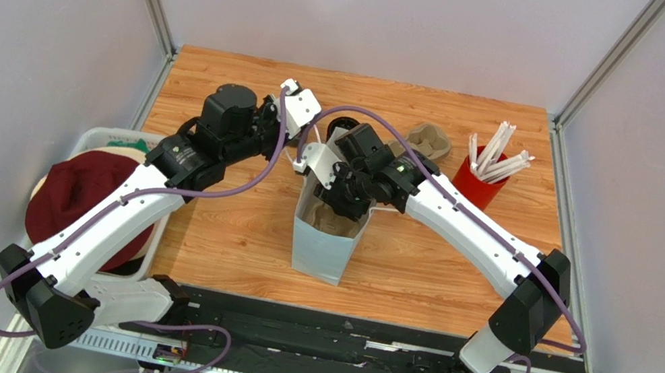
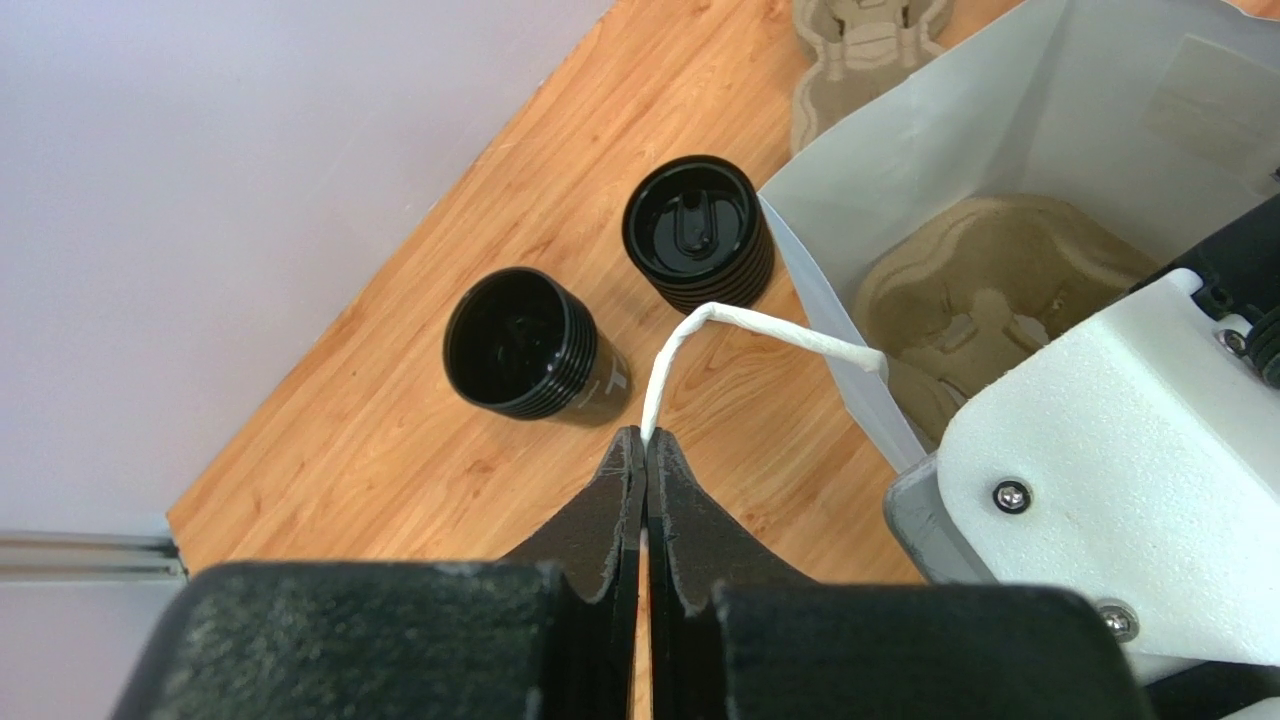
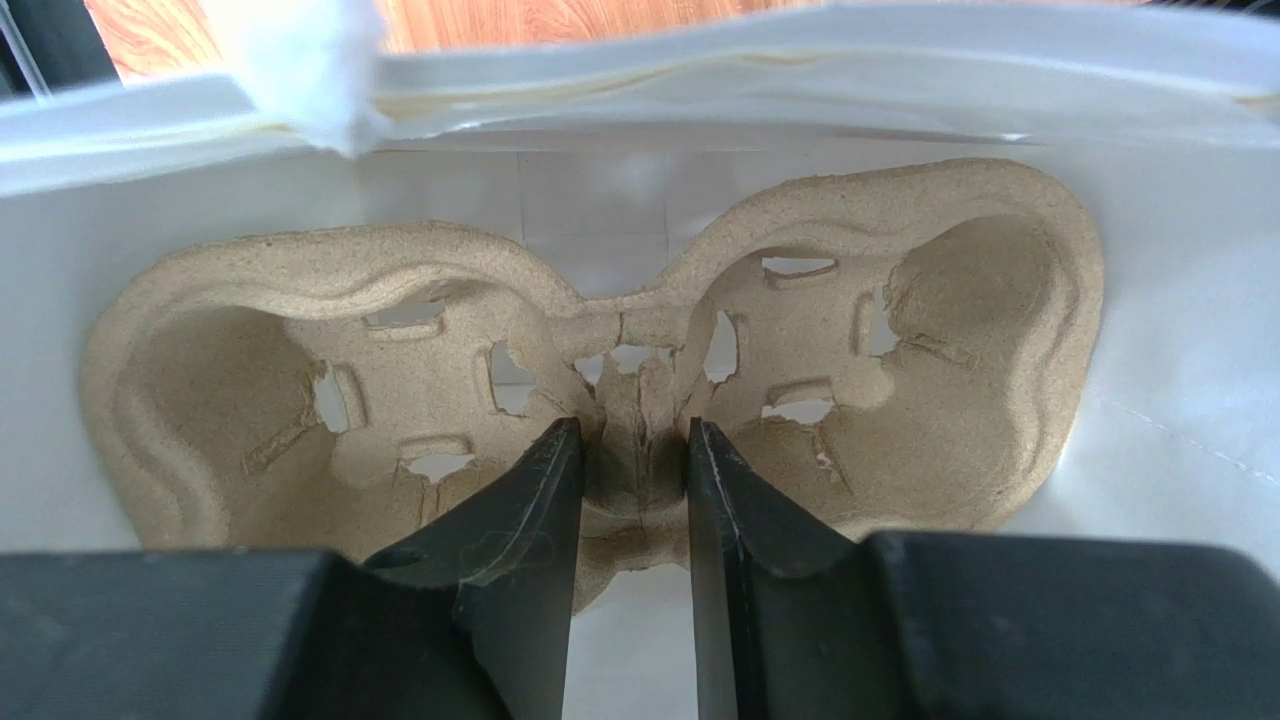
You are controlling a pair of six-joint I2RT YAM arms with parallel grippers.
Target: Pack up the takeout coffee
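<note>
A white paper bag (image 1: 327, 242) stands open mid-table. My left gripper (image 2: 646, 435) is shut on its white cord handle (image 2: 751, 323). Inside the bag lies a brown pulp cup carrier (image 3: 902, 345). My right gripper (image 3: 634, 450) reaches into the bag, shut on the carrier's centre ridge. Behind the bag an open black cup (image 2: 519, 345) and a black ribbed piece topped by a lid (image 2: 696, 233) stand on the wood. I cannot tell which of them is the takeout coffee.
A second pulp carrier (image 1: 429, 142) lies at the back of the table. A red cup of white straws (image 1: 479, 184) stands at the back right. A white basket (image 1: 99, 137) holding a maroon cap (image 1: 83, 194) sits at the left edge.
</note>
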